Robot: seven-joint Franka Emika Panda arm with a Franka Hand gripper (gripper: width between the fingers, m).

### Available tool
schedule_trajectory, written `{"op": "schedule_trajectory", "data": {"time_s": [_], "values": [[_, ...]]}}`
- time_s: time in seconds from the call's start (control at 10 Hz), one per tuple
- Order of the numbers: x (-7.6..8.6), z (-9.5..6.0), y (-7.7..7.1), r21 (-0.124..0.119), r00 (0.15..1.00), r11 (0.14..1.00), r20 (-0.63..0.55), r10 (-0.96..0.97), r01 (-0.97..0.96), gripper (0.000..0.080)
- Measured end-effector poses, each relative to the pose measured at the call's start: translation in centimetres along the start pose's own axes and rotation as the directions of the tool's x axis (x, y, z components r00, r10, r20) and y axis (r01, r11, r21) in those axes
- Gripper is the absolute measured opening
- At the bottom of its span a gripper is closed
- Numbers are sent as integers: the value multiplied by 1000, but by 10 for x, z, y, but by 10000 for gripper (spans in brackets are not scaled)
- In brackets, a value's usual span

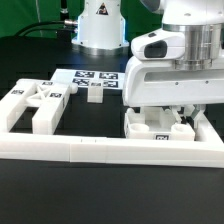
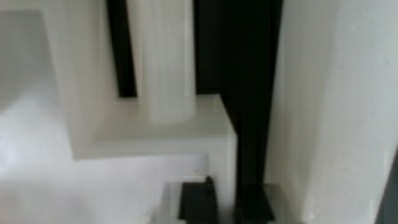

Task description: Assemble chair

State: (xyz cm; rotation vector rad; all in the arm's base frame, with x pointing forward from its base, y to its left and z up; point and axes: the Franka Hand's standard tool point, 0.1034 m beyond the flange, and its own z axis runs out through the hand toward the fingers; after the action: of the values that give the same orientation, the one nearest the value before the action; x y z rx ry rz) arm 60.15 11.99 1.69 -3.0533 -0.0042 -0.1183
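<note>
The white chair parts lie in two groups. A cluster of blocky tagged pieces point(image 1: 167, 128) sits at the exterior view's right, against the border rail. My gripper point(image 1: 172, 113) hangs straight down into this cluster, its fingertips low among the pieces. In the wrist view its dark fingertips point(image 2: 201, 200) stand shut, close to blurred white part surfaces point(image 2: 169, 70) with a dark gap between them. I cannot make out anything held. More chair parts, slabs and bars point(image 1: 30, 105), lie at the exterior view's left. A small white block point(image 1: 95, 94) stands in the middle.
A long white L-shaped border rail point(image 1: 100, 151) runs along the front and up the right side. The marker board point(image 1: 98, 78) lies flat behind the small block. The robot's base point(image 1: 98, 25) stands at the back.
</note>
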Motion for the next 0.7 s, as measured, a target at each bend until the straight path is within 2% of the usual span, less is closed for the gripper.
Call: {"op": "schedule_trajectory", "data": {"time_s": [0.3,0.4,0.5,0.6,0.7], "values": [[2,-3,0,0,1000,1000,-2,3,-3,32],[4,-9,2,-2,1000,1000,-1,6,-6,32],[6,-18,1,-3,1000,1000,0,19,-19,216],[11,-29,-2,0,1000,1000,-11,15,-15,350],[13,-38,-1,3,1000,1000,-13,21,-21,350]]}}
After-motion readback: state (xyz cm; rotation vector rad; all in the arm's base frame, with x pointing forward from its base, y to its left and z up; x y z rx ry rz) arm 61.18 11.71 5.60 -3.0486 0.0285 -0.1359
